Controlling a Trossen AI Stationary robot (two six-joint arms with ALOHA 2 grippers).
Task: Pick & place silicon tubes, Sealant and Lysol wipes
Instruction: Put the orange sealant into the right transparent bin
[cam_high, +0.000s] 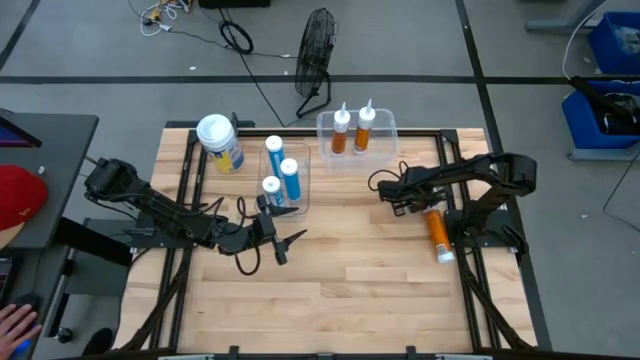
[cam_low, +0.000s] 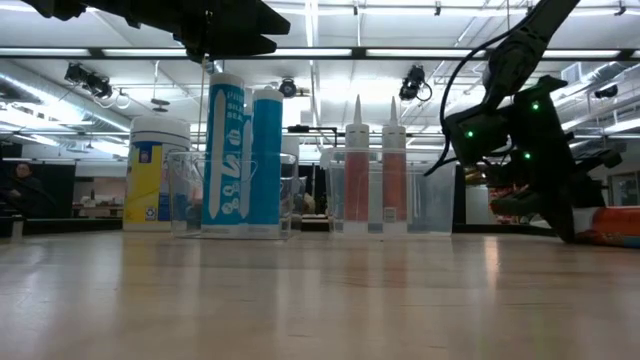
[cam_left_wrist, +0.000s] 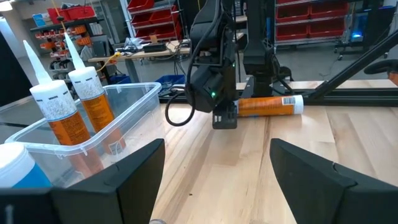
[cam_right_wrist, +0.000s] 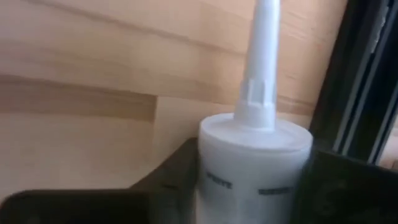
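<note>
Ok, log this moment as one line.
right gripper: closing on lying orange tube | left gripper: open, waiting near blue tubes' bin | wipes: standing

I see a black floor fan standing on the grey floor beyond the table's far edge, with loose cables beside it. Blue storage bins sit past the far right corner. Through the left wrist camera, red shelf bins line the background.
</note>
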